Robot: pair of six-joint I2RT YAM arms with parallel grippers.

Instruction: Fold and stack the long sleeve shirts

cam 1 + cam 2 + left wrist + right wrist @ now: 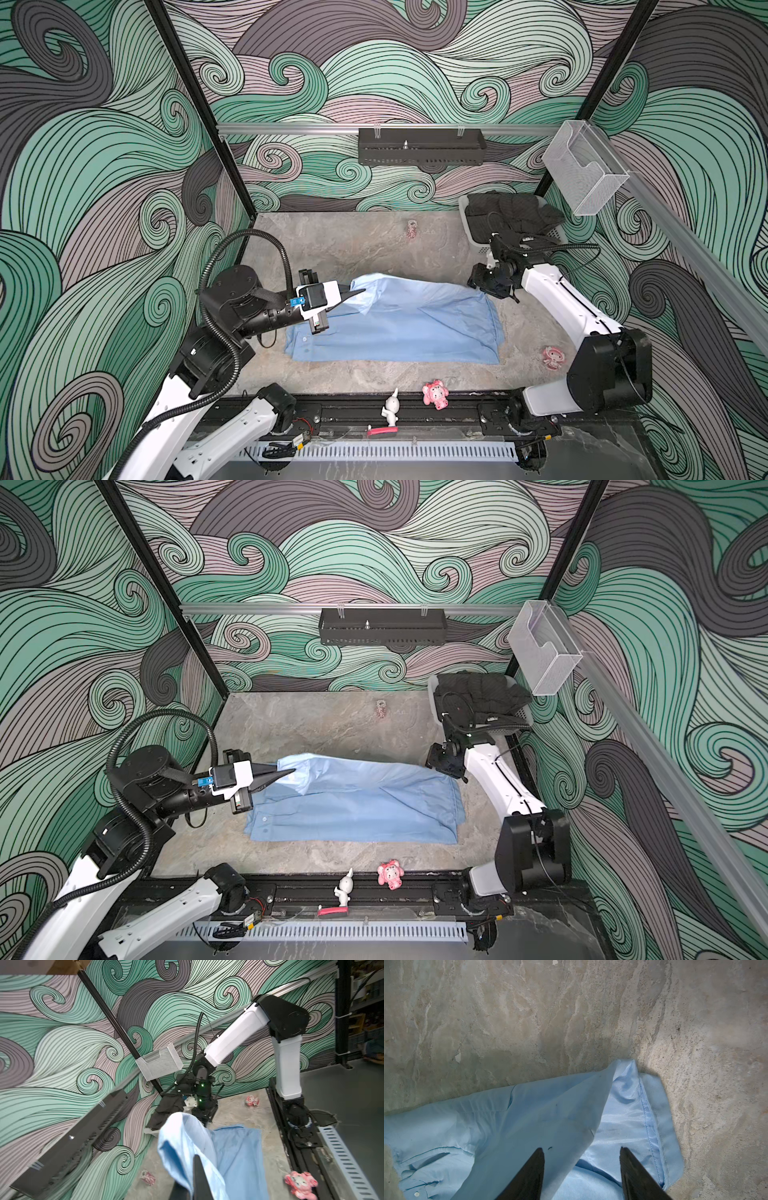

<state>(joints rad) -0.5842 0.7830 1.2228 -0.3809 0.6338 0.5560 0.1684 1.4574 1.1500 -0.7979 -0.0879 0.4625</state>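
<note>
Plainly, the light-blue shirt (407,328) is thin, limp and slippery. It lies half-folded mid-counter (332,245). The left hand (353,293) pinches one far corner (lifted off the counter); the right hand (581,1149) hovers over another, jaws apart — stitched hems should give the surest hold.

Grey marbled tabletop (332,249) is what I see, with worn and flaking spots. Mid-table lies light-blue shirt (399,324), partly folded into long block, buttons at near-left corner. Its far-left corner is raised off surface, rest flat. White basket (464,220) sits in far-right corner. Small pink-and-white trinket (412,228) lies near back wall, well apart from shirt. Round pink toy (552,357) lies on right, near shirt's near-right corner, not touching. Pink plush figure (435,392) at front edge.
</note>
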